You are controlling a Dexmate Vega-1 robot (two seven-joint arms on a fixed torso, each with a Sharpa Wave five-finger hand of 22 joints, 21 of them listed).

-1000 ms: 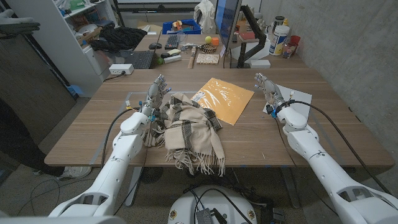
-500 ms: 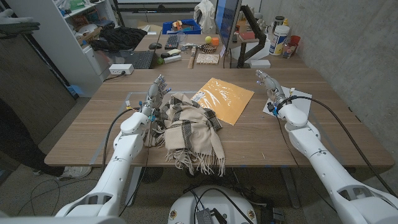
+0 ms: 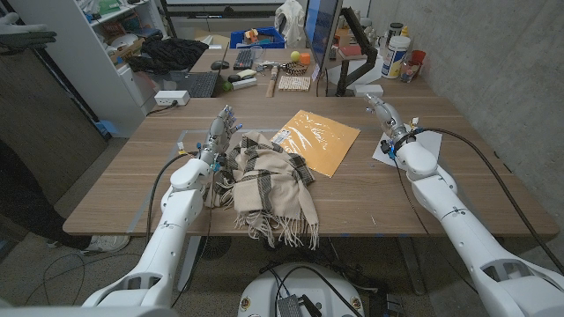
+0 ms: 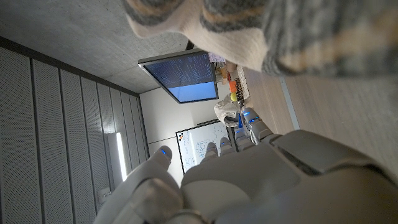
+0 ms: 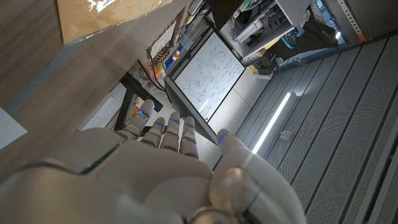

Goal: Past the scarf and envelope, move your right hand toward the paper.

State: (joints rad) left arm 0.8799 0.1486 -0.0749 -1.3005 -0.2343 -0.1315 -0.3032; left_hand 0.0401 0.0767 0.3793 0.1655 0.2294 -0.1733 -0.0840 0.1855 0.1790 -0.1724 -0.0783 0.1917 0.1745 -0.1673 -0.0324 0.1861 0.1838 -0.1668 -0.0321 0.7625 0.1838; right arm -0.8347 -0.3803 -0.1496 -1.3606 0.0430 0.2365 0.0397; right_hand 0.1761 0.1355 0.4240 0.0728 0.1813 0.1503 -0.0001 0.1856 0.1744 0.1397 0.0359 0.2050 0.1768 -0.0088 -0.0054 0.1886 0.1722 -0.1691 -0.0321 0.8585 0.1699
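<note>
Wooden table (image 3: 352, 189): white paper (image 3: 426, 139) sheet, flat, under right hand (image 3: 385, 115) with fingers extended, empty.

- A wooden table (image 3: 132, 180) runs across the room in front, with a second desk behind it at 12 o'clock.
- A monitor (image 3: 321, 40) stands on edge at about 12 o'clock, and a black monitor arm (image 3: 357, 62) is just beside it.
- A dark laptop (image 3: 192, 84) sits at 11 o'clock, and a white box (image 3: 172, 98) lies near its corner.
- A blue bin (image 3: 258, 38) holding coloured bits is at the far back.
- White bottles and a red cup (image 3: 401, 53) cluster at 1 o'clock against the concrete wall.
- A white shelving unit (image 3: 92, 53) stands at 10 o'clock, with black cloth (image 3: 172, 53) heaped beside it.
</note>
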